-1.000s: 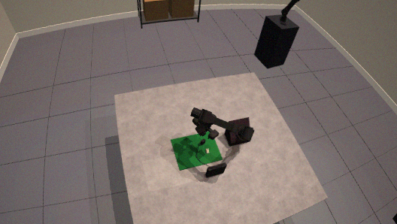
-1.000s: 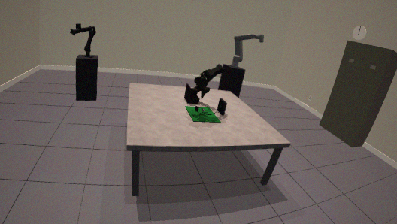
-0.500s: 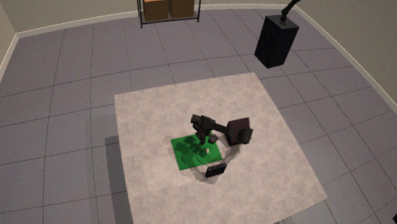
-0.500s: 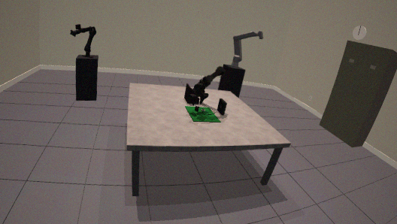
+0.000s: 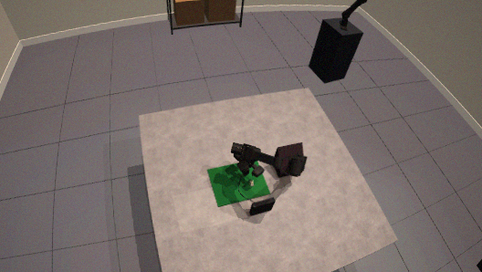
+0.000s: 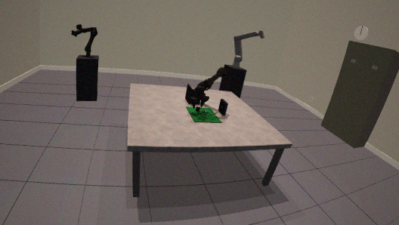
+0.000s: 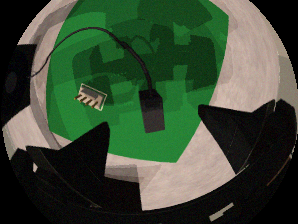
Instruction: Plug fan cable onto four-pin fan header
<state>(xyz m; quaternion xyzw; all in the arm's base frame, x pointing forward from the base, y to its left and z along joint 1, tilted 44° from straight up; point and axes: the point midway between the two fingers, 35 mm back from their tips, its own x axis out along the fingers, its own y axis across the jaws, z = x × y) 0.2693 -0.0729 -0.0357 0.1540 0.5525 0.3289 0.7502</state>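
The green board (image 5: 220,197) (image 6: 208,119) (image 7: 125,142) lies flat on the table. The cable's plug (image 6: 197,109) (image 7: 152,116), a small black block with a black cable from one end, is over the board, apart from the header. The pale four-pin header (image 5: 251,183) (image 6: 204,111) (image 7: 92,97) shows its pins bare, left of the plug in the wrist view. My gripper (image 5: 250,171) (image 7: 154,117) is open and empty above the board. In the wrist view the plug appears between the fingertips, below them. Whether the plug touches the board is unclear.
The black fan (image 5: 262,206) (image 6: 223,107) (image 7: 15,80) stands beside the board, on the header's side, with the cable running to it. A dark slanted block (image 5: 288,157) (image 6: 190,94) stands near my arm. Shadows of the arm darken part of the board.
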